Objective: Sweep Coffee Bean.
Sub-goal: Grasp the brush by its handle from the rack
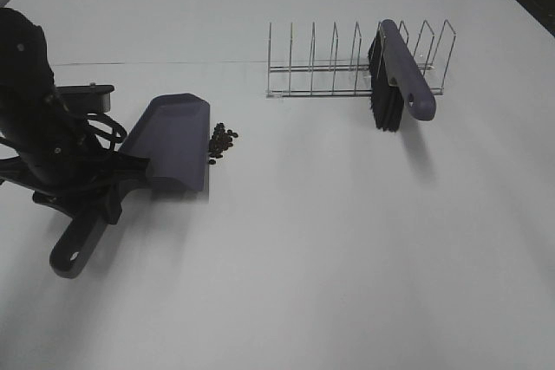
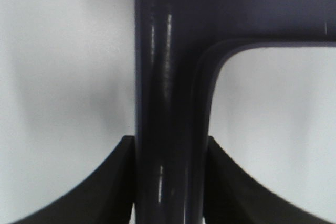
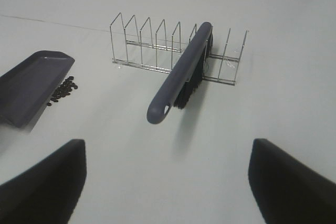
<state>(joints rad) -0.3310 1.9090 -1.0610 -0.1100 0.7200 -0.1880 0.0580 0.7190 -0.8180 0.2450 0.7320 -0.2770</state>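
A small heap of dark coffee beans [image 1: 222, 140] lies on the white table right at the open lip of the grey-purple dustpan [image 1: 173, 140]. My left gripper [image 1: 108, 188] is shut on the dustpan's handle; the left wrist view shows the handle [image 2: 168, 103] clamped between the two dark fingers [image 2: 105, 187]. A grey-purple brush [image 1: 403, 71] with black bristles rests in a wire rack [image 1: 347, 67]. My right gripper [image 3: 168, 187] is open and empty, well short of the brush [image 3: 181, 72]. The right wrist view also shows the beans [image 3: 63, 88] and the dustpan [image 3: 31, 80].
The wire rack [image 3: 147, 45] stands at the back right of the table, with several upright dividers. The left arm's black body and cables sit at the table's left edge. The right arm is out of the exterior high view.
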